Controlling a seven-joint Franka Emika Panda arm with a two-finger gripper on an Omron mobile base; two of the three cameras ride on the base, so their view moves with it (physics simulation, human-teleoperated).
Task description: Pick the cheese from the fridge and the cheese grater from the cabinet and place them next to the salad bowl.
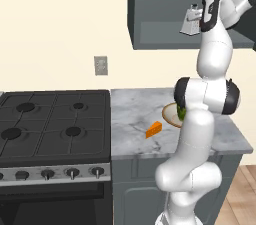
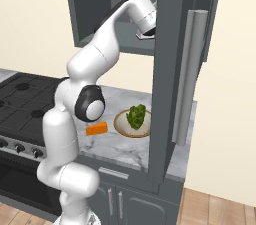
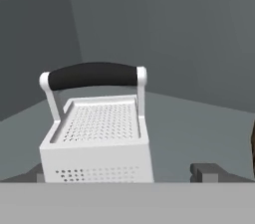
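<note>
Now the step in hand is, I judge, to take the cheese grater, which stands on the floor of the open cabinet, close before the gripper. Its jaws stand wide open and hold nothing. To do it well, they should go around the body and close squarely, without tipping it. From left to right I count one stove, one cheese on the counter, one salad bowl, one grater.

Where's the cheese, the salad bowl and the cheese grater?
cheese [image 1: 154,130]: left base view, middle of the orange wedge.
salad bowl [image 2: 121,125]: right base view, bare tan rim.
cheese grater [image 3: 97,123]: hand view, perforated face.
</note>
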